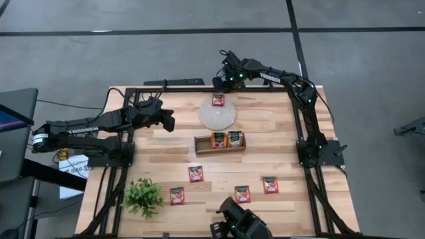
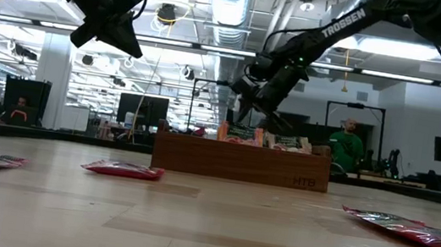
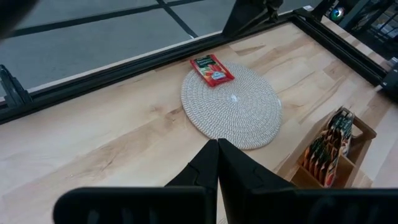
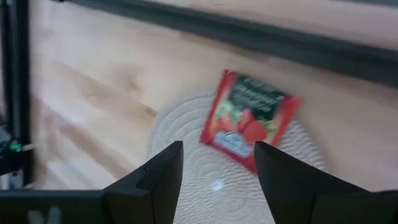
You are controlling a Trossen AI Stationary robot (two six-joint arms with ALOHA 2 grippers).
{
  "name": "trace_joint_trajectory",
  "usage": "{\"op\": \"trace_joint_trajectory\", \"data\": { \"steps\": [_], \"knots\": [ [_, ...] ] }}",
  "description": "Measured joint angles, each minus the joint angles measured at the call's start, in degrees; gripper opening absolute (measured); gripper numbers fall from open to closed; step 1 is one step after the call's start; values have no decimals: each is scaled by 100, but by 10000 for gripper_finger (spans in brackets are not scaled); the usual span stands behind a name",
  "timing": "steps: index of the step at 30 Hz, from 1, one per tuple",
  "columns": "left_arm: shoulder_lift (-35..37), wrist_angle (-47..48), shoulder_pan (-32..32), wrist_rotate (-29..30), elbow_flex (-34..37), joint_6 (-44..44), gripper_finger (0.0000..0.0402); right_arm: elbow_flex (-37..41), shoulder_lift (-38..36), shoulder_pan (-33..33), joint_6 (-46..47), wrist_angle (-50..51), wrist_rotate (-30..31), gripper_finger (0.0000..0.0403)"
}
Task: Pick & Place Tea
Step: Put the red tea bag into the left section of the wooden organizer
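Right tool (image 4: 214, 168) hangs open and empty above a red sachet (image 4: 250, 119) on the mat (image 1: 217, 115); left tool (image 3: 217, 163) pinched closed, holding nothing.

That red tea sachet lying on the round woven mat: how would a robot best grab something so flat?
The sachet lies flat at the mat's far rim. Probably best from straight above, open right gripper fingers straddling two opposite edges, since only its thin sides offer grip.

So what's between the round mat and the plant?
In the high view, the wooden tray sits just past the round mat, then red tea sachets on bare table before the plant.
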State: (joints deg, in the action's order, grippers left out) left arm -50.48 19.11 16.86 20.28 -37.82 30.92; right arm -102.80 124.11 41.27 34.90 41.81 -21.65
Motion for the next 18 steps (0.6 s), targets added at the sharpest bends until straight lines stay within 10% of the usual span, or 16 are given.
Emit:
{"op": "trace_joint_trajectory", "data": {
  "steps": [18],
  "knots": [
    [-7, 13, -4, -7, 0, -68, 0, -208, 664, 121, 417, -775, -1064, 184]
  ]
}}
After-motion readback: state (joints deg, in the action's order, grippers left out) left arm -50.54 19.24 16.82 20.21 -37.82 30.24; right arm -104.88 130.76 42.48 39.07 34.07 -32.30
